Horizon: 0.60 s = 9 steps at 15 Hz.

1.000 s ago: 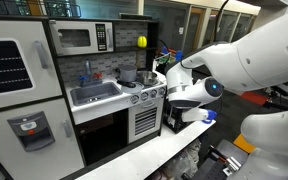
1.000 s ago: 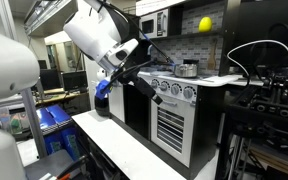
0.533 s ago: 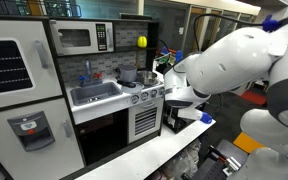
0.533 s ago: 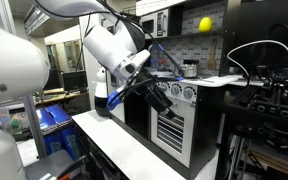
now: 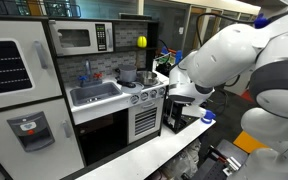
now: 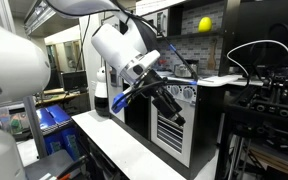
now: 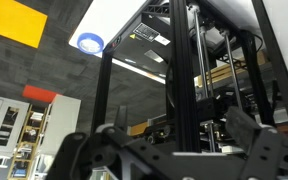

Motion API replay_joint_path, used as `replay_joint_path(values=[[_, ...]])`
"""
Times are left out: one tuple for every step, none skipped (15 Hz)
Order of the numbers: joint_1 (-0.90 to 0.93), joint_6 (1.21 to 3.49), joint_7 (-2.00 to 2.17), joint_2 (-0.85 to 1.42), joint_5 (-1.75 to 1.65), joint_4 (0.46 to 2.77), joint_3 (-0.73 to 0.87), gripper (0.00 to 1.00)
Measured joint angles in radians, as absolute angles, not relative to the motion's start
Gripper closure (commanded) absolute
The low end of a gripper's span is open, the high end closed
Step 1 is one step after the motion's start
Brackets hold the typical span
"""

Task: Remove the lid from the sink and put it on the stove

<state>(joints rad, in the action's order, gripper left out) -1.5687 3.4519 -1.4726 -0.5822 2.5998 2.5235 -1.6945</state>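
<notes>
The light grey sink [image 5: 96,95] with its small faucet sits in the white toy-kitchen counter. I cannot make out the dark lid in the basin from here. The stove [image 5: 142,84] is right beside the sink, with knobs on its front [image 6: 180,92]. A shiny silver pot [image 5: 128,76] stands on it and also shows in an exterior view [image 6: 187,69]. My gripper [image 6: 171,106] hangs in the air in front of the stove's knob row, away from the sink. In the wrist view its fingers [image 7: 169,152] are spread apart and empty, pointing at the floor and black frame posts.
A microwave [image 5: 79,38] sits above the sink and a yellow ball [image 5: 141,41] sits on the shelf beside it. A toy fridge [image 5: 14,95] stands at the sink's far side. A long white bench [image 6: 119,145] runs in front of the kitchen. Black frames and cables [image 6: 264,100] stand close by.
The arm has swung round over the last second. The gripper has moved lower and closer to the stove front, still empty.
</notes>
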Motion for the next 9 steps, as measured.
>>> replay_joint_path(values=[[-1.568, 3.452, -1.470, -0.583, 2.600, 2.524, -1.695, 0.00], [-1.567, 3.452, -1.469, -0.583, 2.600, 2.524, -1.695, 0.00], [-1.566, 3.452, -1.469, -0.583, 2.600, 2.524, -1.695, 0.00], [-1.566, 3.452, -1.469, -0.583, 2.600, 2.524, -1.695, 0.00], [-1.566, 3.452, -1.469, -0.583, 2.600, 2.524, -1.695, 0.00], [-1.566, 3.452, -1.469, -0.583, 2.600, 2.524, -1.695, 0.00], [-1.566, 3.452, -1.469, -0.582, 2.600, 2.524, -1.695, 0.00], [-1.565, 3.451, -1.421, -0.573, 2.551, 2.528, -1.698, 0.00], [-1.560, 3.450, -1.331, -0.550, 2.477, 2.534, -1.701, 0.00]])
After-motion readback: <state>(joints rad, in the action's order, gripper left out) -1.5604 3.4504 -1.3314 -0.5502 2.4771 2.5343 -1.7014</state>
